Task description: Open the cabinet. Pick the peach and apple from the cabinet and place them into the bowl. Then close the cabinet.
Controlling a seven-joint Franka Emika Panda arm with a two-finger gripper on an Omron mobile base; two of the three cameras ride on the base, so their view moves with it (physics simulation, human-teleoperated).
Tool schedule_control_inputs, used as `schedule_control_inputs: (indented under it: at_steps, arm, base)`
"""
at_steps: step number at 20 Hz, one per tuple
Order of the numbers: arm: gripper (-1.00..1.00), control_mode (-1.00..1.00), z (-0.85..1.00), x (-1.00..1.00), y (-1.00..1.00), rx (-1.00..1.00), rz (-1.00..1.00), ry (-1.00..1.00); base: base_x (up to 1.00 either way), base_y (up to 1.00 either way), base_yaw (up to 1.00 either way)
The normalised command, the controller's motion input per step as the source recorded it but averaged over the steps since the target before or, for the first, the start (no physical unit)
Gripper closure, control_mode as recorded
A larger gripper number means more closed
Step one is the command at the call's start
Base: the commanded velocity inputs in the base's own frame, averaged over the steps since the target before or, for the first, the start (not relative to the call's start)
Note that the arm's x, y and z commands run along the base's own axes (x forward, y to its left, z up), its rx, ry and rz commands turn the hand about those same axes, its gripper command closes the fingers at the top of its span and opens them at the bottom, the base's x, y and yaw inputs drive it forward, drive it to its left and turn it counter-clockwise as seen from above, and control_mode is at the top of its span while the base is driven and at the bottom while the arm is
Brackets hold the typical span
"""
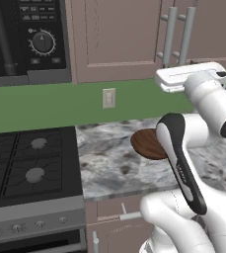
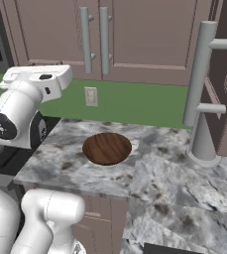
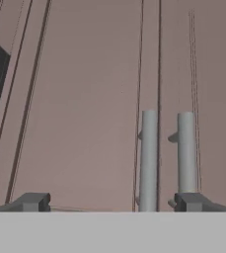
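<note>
The cabinet (image 2: 135,39) is shut, both doors flush, so opening it is the step in hand. The end effector (image 3: 112,202) faces the doors with its jaws spread wide and empty — best to centre them on one bar handle (image 3: 148,158), close, then pull along the door's arc. On the counter (image 2: 159,173) sits the bowl (image 2: 107,148), empty. The left base view adds a stove (image 1: 25,168) and microwave (image 1: 25,34) — the right base view, a tall grey handle (image 2: 204,89).

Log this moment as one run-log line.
stage: approach | cabinet: doors shut | gripper: open, facing handles | bowl: empty on counter
</note>
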Motion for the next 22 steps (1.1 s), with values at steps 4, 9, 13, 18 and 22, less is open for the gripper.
schedule_control_inputs:
  at_steps: [4, 9, 13, 18, 22]
  arm:
    - [-1.00, -1.00, 0.00, -0.01, 0.00, 0.00, 0.00, -0.04]
    - [-1.00, -1.00, 0.02, 0.07, -0.13, 0.06, 0.00, 0.01]
    - [-1.00, -1.00, 0.13, 0.13, -0.32, 0.15, 0.00, 0.00]
    - [-1.00, -1.00, 0.03, 0.18, -0.15, 0.06, 0.00, 0.00]
    - [-1.00, -1.00, 0.00, 0.30, 0.00, 0.00, 0.00, 0.01]
  base:
    - [0.00, 0.00, 0.00]
    - [0.00, 0.00, 0.00]
    - [0.00, 0.00, 0.00]
    - [0.00, 0.00, 0.00]
    - [0.00, 0.00, 0.00]
